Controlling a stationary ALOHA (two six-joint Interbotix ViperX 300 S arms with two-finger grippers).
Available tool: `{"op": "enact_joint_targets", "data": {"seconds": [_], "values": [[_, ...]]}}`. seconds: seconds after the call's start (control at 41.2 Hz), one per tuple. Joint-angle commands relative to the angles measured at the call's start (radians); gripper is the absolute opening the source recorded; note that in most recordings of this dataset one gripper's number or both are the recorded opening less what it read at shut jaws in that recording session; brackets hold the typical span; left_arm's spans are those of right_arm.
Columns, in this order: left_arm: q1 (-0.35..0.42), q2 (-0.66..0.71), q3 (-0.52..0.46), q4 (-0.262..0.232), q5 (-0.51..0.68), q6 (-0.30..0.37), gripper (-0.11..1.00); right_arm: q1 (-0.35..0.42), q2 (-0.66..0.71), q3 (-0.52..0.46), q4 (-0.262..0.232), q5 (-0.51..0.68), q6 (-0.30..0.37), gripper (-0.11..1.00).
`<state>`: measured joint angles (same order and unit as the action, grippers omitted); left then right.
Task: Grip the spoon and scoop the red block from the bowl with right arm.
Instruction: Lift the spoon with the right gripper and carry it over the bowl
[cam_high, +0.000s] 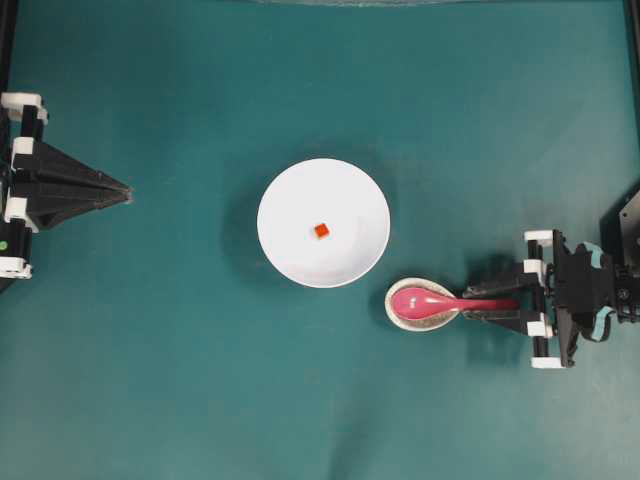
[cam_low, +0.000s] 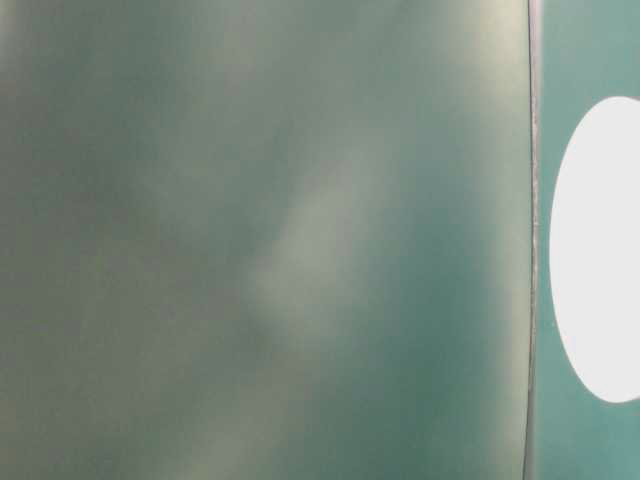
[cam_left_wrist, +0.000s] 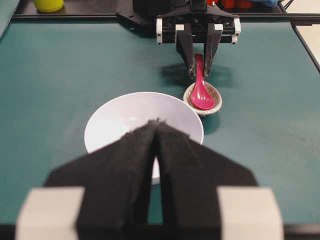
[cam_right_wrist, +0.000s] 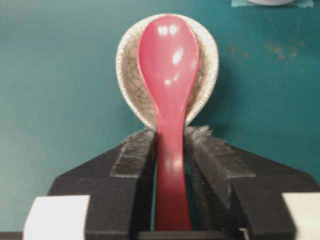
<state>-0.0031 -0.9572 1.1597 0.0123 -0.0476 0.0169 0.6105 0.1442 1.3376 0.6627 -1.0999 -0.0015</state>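
Straddling the handle of the glossy pink-red spoon (cam_right_wrist: 168, 85), our right gripper (cam_right_wrist: 170, 142) has its padded black fingers (cam_right_wrist: 134, 150) narrowed to either side of it; whether they already press it we cannot tell, while our left gripper (cam_left_wrist: 156, 131) sits fully closed and empty. Beyond the fingers the oval scoop lies in a crackle-glazed teardrop rest (cam_right_wrist: 129, 75) on the matte teal table (cam_high: 150, 380). Farther off stands the round white bowl (cam_high: 290, 250), the tiny red block (cam_high: 321, 230) at its centre.

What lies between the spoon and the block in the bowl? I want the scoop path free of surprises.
Nothing visible does. The spoon lies in its small dish beside the bowl, with the right gripper astride its handle. Only the bowl's near rim separates it from the block, alone inside.
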Motion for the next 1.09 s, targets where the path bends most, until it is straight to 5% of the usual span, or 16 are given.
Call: {"op": "enact_joint_targets", "data": {"seconds": [0.0,0.097,0.583,0.85,1.069], "values": [[0.0,0.008,-0.015,0.002,-0.003,0.002,0.01,-0.002,-0.006,-0.008,0.0,-0.011,0.0,0.32],[0.0,0.008,-0.015,0.002,-0.003,0.002,0.01,-0.002,-0.006,-0.008,0.0,-0.012,-0.002,0.24],[0.0,0.006,-0.015,0.002,0.02,0.0,0.01,-0.002,-0.183,-0.052,-0.002,0.078,-0.014,0.24],[0.0,0.006,-0.017,0.002,0.025,-0.003,0.01,-0.063,-0.428,-0.106,-0.002,0.305,-0.124,0.24],[0.0,0.0,-0.018,0.002,0.025,-0.003,0.01,-0.255,-0.603,-0.216,-0.002,0.644,-0.256,0.24]]}}
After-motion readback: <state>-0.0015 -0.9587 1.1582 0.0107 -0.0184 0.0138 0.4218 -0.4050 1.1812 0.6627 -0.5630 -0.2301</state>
